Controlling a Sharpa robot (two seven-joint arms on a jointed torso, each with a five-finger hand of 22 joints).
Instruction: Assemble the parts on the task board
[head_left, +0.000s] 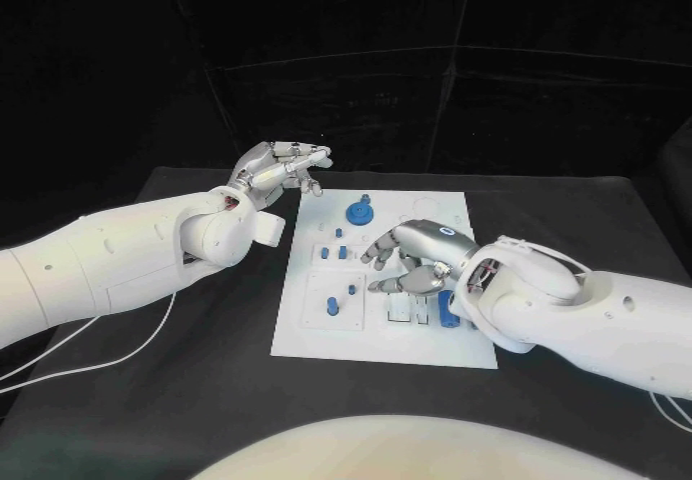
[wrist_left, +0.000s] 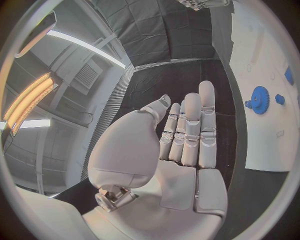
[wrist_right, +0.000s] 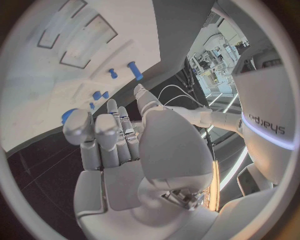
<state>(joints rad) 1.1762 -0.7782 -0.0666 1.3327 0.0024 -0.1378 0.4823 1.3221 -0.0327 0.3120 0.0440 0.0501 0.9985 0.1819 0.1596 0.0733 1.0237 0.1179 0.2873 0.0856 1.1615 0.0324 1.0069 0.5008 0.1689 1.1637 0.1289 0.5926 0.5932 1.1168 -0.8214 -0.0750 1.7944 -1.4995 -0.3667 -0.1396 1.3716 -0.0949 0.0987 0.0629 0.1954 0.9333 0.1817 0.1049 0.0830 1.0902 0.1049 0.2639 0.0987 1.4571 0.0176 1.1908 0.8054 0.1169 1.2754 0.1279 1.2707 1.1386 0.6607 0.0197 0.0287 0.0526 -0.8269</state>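
Note:
The white task board (head_left: 433, 345) lies in the middle of the black table. On it stand a blue gear (head_left: 361, 212), several small blue pegs (head_left: 342, 233) and a blue part in a square seat (head_left: 335, 305). My right hand (head_left: 411, 255) hovers over the board's middle, fingers bent downward and apart, with fingertips (head_left: 387, 286) well above the board. Its palm (wrist_right: 119, 185) is empty, and a blue piece (wrist_right: 67, 116) peeks out beside one fingertip. My left hand (head_left: 281, 165) is raised off the board's far left corner, fingers (wrist_left: 190, 130) straight and holding nothing. The gear (wrist_left: 259, 100) lies off to the side of that hand.
A blue cylinder (head_left: 450, 310) lies on the board beside my right wrist. Blue pegs (wrist_right: 134, 70) stand beyond the right fingers, near empty rectangular slots (wrist_right: 87, 42). Bare black table (head_left: 173, 370) surrounds the board.

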